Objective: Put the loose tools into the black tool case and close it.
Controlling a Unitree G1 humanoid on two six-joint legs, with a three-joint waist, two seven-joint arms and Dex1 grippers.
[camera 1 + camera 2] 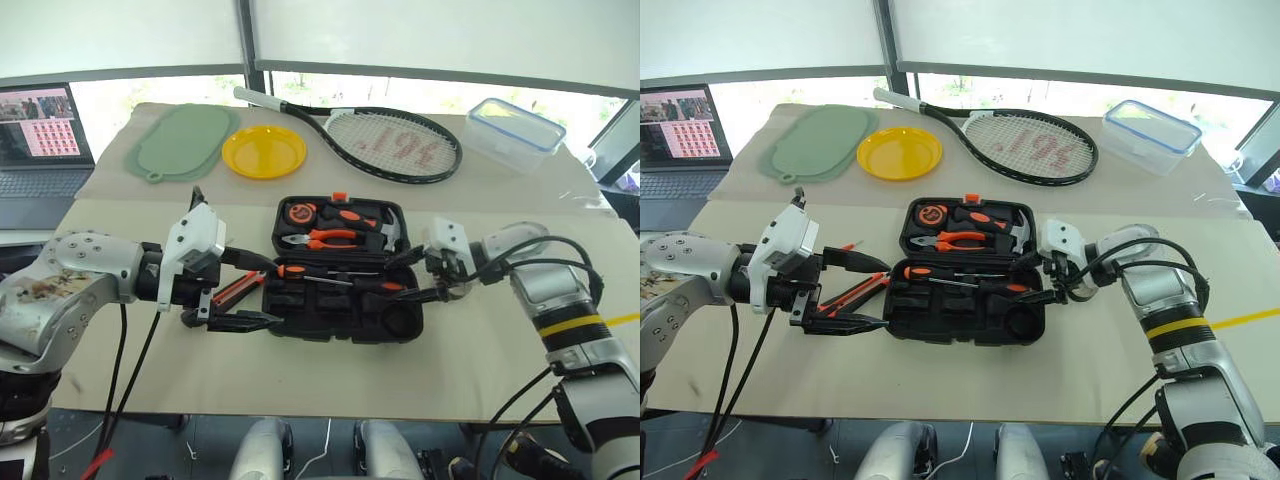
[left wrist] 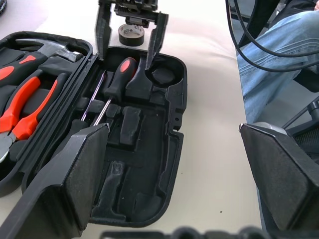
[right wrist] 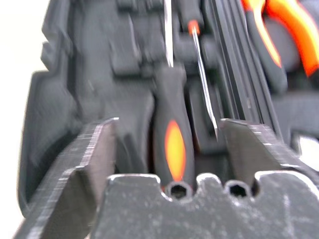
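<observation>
- R gripper [image 3: 167,164]: we see jaws apart, black-and-orange screwdriver [image 3: 172,134] lying between them in black tool case [image 1: 345,300].
- L gripper [image 1: 250,290]: jaws apart, nothing between.

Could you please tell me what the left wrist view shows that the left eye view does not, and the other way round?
The left wrist view adds a dark tape roll on the table just past the case, and a person's leg in jeans beside the table. The left eye view adds the racket, yellow plate, green mat, clear box, laptop and the utility knife. Both share the open black tool case, pliers, hammer, a seated screwdriver and the open right gripper over it.
</observation>
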